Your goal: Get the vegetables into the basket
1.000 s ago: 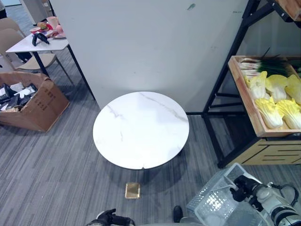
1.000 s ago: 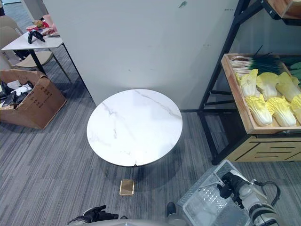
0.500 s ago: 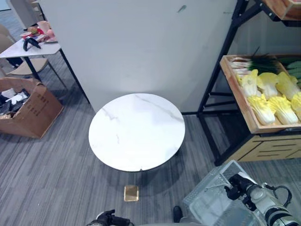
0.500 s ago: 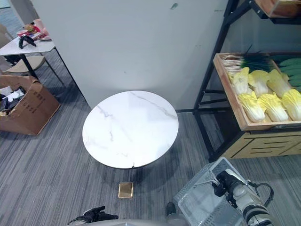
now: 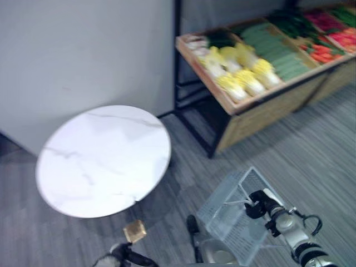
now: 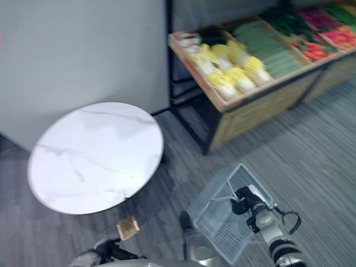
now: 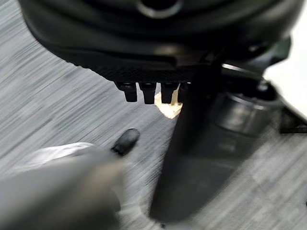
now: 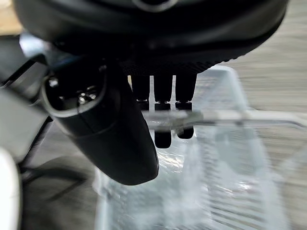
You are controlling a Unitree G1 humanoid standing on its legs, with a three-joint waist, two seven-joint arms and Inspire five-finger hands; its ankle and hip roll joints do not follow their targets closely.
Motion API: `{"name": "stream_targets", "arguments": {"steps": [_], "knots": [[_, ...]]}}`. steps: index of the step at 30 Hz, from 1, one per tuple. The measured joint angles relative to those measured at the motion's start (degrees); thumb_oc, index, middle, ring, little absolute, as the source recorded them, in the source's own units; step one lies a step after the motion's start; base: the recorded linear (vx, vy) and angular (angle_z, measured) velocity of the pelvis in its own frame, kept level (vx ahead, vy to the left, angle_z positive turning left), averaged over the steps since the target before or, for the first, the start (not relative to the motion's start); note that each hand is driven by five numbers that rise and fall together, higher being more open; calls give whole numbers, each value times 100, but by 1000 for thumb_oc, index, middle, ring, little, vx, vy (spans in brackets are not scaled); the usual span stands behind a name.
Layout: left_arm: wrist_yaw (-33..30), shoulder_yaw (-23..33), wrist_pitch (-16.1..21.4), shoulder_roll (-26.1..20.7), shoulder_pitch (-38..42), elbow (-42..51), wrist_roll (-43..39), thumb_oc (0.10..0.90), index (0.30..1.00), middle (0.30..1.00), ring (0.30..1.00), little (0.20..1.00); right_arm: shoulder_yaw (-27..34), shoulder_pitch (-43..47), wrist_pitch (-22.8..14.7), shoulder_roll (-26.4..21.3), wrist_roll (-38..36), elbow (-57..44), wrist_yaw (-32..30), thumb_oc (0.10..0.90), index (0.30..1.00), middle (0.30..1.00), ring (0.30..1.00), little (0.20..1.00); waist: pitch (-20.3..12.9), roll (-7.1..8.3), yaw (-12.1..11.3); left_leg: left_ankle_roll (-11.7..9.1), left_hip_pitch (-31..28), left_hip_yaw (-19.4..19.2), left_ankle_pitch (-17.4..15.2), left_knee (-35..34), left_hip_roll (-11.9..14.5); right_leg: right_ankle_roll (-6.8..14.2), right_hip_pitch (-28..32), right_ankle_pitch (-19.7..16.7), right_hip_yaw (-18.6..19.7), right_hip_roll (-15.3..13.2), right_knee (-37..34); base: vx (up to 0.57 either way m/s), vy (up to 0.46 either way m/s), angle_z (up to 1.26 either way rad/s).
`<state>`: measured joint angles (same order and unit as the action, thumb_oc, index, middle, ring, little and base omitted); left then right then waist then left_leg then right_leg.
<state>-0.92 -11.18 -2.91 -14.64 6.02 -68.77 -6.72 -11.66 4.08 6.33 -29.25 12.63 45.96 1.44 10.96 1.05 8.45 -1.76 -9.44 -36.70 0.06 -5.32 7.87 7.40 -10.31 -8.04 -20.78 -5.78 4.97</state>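
Nearest, low at the left: left hand [image 5: 123, 254] hanging a little above table-top height, fingers [image 7: 144, 91] wide open, holding nothing. Just beyond it, a small tan block [image 5: 134, 231] lying on the grey carpet. Low at the right: right hand [image 5: 259, 202] curled round the wire handle [image 8: 225, 117] of the clear plastic basket [image 5: 228, 222], basket hanging tilted and empty as far as can be made out. Further out on the left, round white marble-top table [image 5: 100, 161], bare. Beyond and to the right, black-framed shelf with a slanted wooden tray [image 5: 222, 100] of produce: pale yellow napa cabbages [image 5: 239, 83] nearest the tray's left end, long green vegetables [image 5: 275, 53] next along, red ones [image 5: 322, 53] at the far right. Vegetables well apart from both hands, ahead and to the right of the basket; cabbages lying with long axes roughly down the tray's slope. Right arm on the nearer side but occupied; free left hand likely the picker, needing a closer approach to the shelf first.
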Motion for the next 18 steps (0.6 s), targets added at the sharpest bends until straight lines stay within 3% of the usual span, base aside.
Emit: {"name": "stream_targets", "arguments": {"steps": [1,2,3,4,6,8,10,15,18], "knots": [[-7,-4,9,-23,43,71,2,900,1000,1000,1000,1000,-4,2,7,-5,1,7,0,400,300,300,300,300,-1,58,-29,0,-38,-133,0,31,28,19,14,115,-301,-107,153,-30,-101,-185],[-18,-5,-50,-124,49,54,2,900,1000,1000,1000,1000,-61,55,5,2,-1,-16,18,400,300,300,300,300,32,41,-103,-50,-189,-602,20,55,115,187,65,376,-900,-459,435,-77,-118,-142],[-41,11,-84,-142,22,35,2,900,1000,1000,1000,1000,-71,58,-3,-2,2,-43,21,400,300,300,300,300,42,26,-156,-112,-276,-688,59,51,120,167,125,393,-1058,-580,391,-51,-87,-162],[-91,14,-102,-154,-19,-32,3,900,1000,1000,1000,1000,-143,89,-18,-48,5,-34,16,400,300,300,300,300,55,8,-148,-198,-387,-815,112,55,190,-9,139,469,-1157,-584,401,-17,-100,-87],[-136,29,-90,-15,73,-63,2,900,1000,1000,1000,1000,-194,93,34,-287,8,6,18,400,300,300,300,300,103,-164,-100,-210,-497,-673,152,49,263,-719,214,350,-1091,-248,270,27,-151,-63],[-123,232,-48,3,-55,-4,6,900,1000,1000,1000,1000,-310,304,-10,-306,34,22,51,400,300,300,300,300,102,-189,-230,-309,-674,-704,196,285,399,-794,151,398,-802,-76,307,46,-151,-111],[-141,229,-117,86,-53,-109,23,900,1000,1000,1000,1000,-357,321,-35,-434,66,-125,55,400,300,300,300,300,97,-196,-17,-390,-725,-650,150,531,541,-789,212,607,-721,29,286,44,-122,-60],[-118,206,-50,131,75,-33,120,900,1000,1000,1000,1000,-271,36,2,-532,101,-129,33,400,300,300,300,300,66,-140,47,-621,-814,-639,284,748,775,-788,368,691,-586,289,36,74,-117,-24],[-116,176,-61,217,106,-39,123,900,1000,1000,1000,1000,-269,-114,0,-541,101,-131,3,400,300,300,300,300,18,-217,174,-678,-807,-640,317,783,798,-731,385,654,-609,316,-12,69,-120,-6]]}}
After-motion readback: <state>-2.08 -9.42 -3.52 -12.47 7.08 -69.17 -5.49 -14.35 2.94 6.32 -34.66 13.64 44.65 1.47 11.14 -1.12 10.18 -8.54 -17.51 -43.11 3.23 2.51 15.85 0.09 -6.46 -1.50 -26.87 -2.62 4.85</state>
